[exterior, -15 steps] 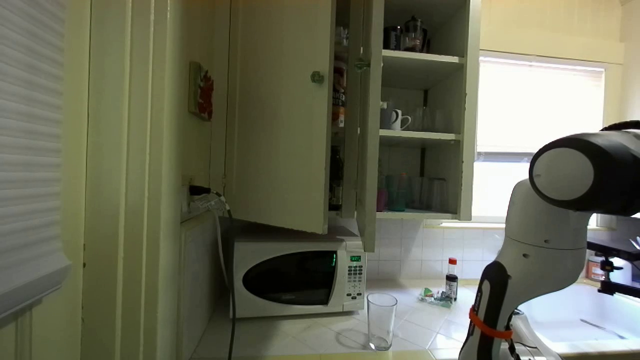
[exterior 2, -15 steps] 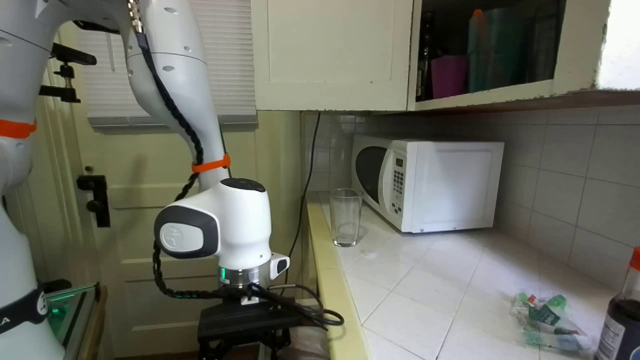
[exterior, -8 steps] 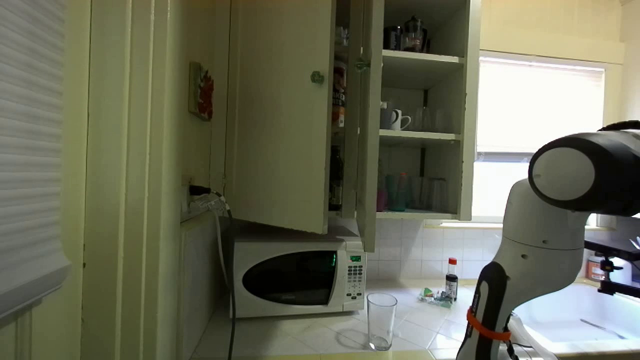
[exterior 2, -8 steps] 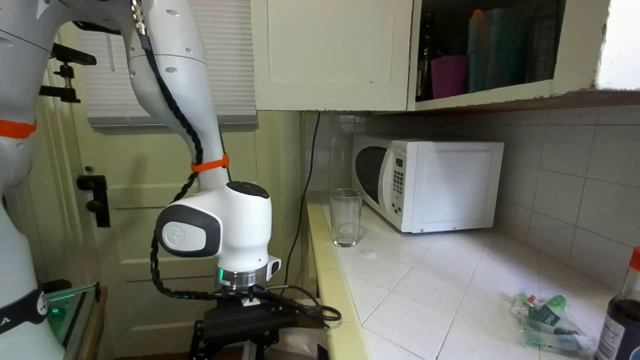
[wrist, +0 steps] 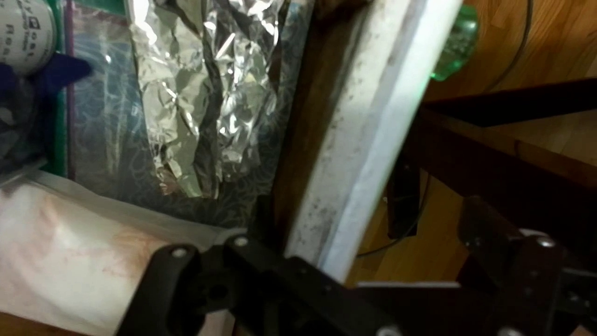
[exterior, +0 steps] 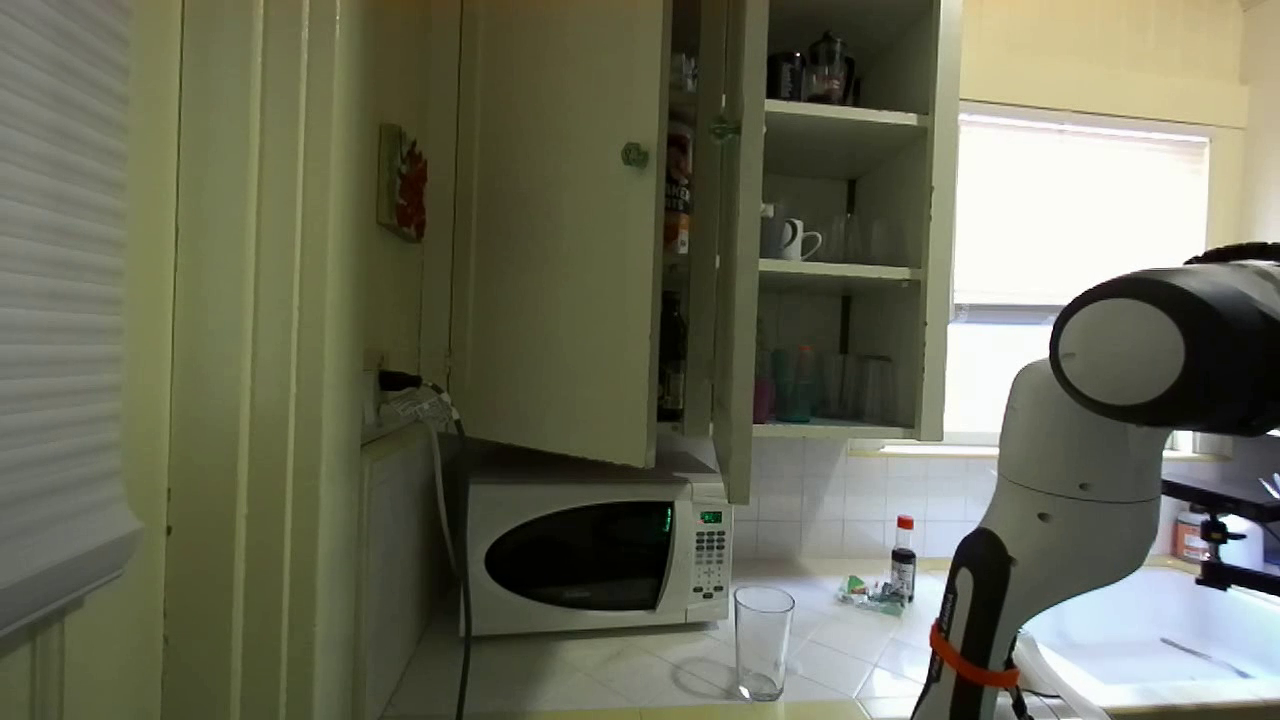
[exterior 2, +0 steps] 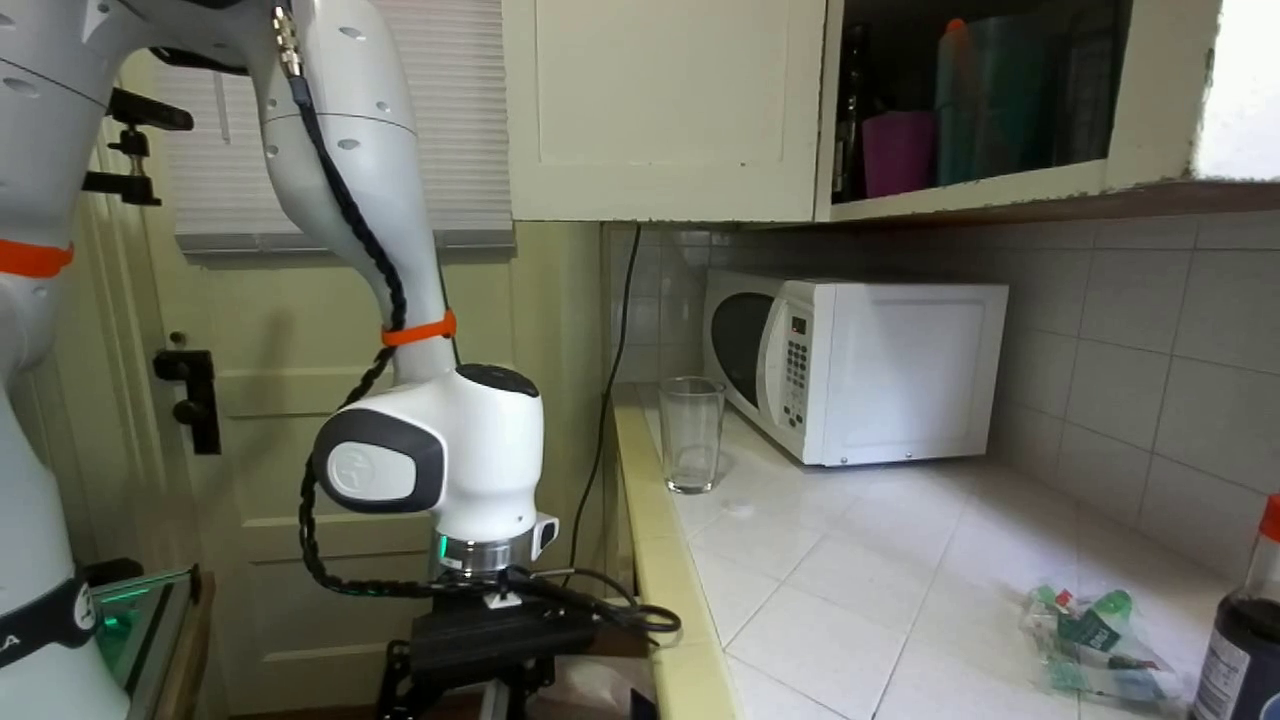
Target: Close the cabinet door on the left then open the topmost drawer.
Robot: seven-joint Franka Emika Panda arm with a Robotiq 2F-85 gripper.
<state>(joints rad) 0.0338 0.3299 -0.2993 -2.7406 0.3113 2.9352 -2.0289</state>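
The left cream cabinet door (exterior: 560,250), with a green knob (exterior: 634,155), stands ajar, and shelf contents show in the gap. A drawer (wrist: 364,135) stands open in the wrist view; its pale front board runs diagonally, with a green glass knob (wrist: 459,44) on the outer side. My gripper (wrist: 371,214) is open around the front board: one finger is inside the drawer, the other finger (wrist: 482,219) outside, apart from the board. In an exterior view the black gripper body hangs below the counter edge; its fingertips are out of frame.
Foil (wrist: 205,93) and plastic bags lie in the drawer. A neighbouring door (exterior: 738,250) stands wide open. A glass (exterior 2: 691,435) stands near the counter's edge, by the microwave (exterior 2: 900,370). A bottle (exterior: 903,560) and a small bag (exterior 2: 1100,640) are on the counter.
The arm has shifted slightly left in both exterior views. The gripper has turned a little, and more of the drawer's contents shows beside it. The cabinet doors have not moved.
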